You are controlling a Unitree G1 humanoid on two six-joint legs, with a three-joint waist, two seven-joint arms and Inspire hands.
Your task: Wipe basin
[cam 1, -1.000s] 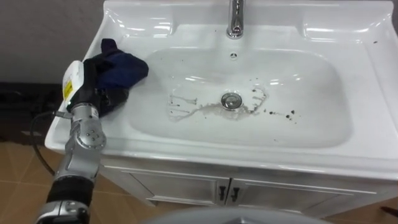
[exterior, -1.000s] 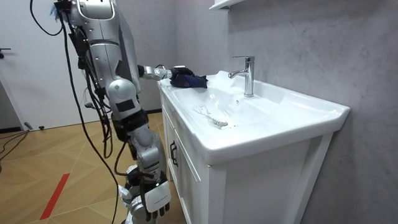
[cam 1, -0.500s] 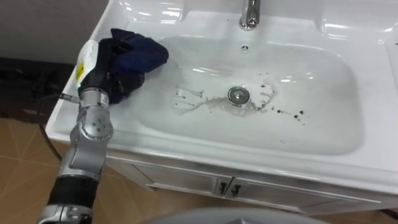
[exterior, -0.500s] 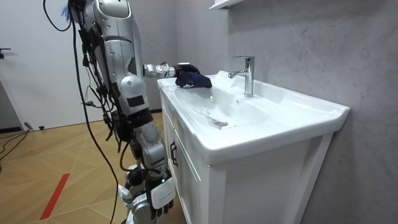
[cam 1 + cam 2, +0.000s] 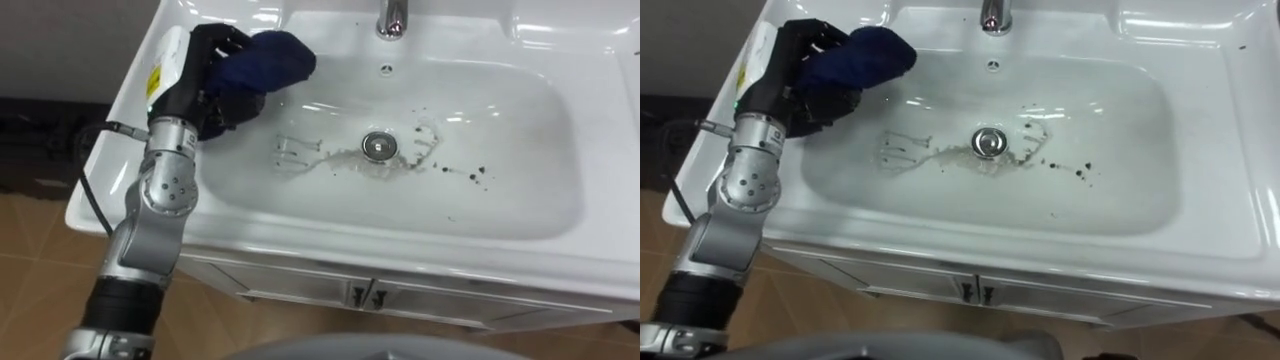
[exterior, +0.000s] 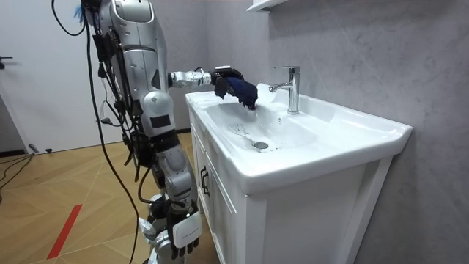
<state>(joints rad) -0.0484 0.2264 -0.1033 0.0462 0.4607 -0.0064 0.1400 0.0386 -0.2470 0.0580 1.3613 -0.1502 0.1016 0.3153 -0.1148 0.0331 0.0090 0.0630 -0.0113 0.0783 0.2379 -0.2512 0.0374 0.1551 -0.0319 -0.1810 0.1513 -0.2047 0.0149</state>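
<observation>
Grips a crumpled dark blue cloth with the black fingers of the left hand, curled tight round one end of the bundle, the loose end spilling out past the fingertips toward the tap. Holds it over the rear left corner of the white ceramic basin, above the slope between rim and bowl (seen in the room view dangling from the hand, apparently lifted clear of the surface, though contact cannot be ruled out). Reaches in from the basin's left end, silver forearm crossing the rim.

Just beyond the cloth, at the middle of the back edge: a chrome tap, with a small round overflow hole in the wall below it. At the bottom of the bowl, well apart from the cloth: a round metal drain. Around the drain, a thin wet smear spreading to its left and scattered dark specks to its right. Under the front rim, white cabinet doors with two small dark handles side by side.

Stands at the front left corner of the vanity on a light wooden floor, a grey textured wall behind the basin. Lets the right hand hang low beside the legs, fingers loose and pointing down, holding nothing.
</observation>
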